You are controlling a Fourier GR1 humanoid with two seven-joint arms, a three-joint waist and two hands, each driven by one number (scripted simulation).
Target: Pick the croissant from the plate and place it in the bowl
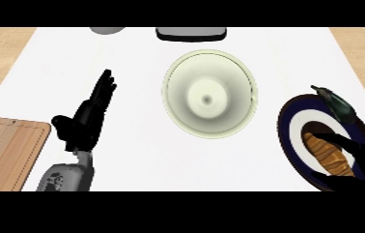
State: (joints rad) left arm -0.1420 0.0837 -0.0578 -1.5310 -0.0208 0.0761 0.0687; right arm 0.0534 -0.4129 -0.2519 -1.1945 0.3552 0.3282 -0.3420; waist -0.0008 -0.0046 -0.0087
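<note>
Head view shows the right hand (pixel 341 141) curling around the croissant (pixel 329 155) on the plate (pixel 288 130); next, lift it toward the bowl (pixel 208 93). Left hand (pixel 87 117) rests open.

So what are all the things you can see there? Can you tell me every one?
Bowl: one, pale cream, middle of the counter.
Plate: one, dark blue with white ring, right edge.
Croissant: one, golden brown, on the plate.
Wooden board: one, light brown, left edge.
Grey object: one, top edge, cut off.
Dark tray-like object: one, top edge.
Left hand: black, open, resting left.
Right hand: black, at the croissant, mostly cut off.
</note>
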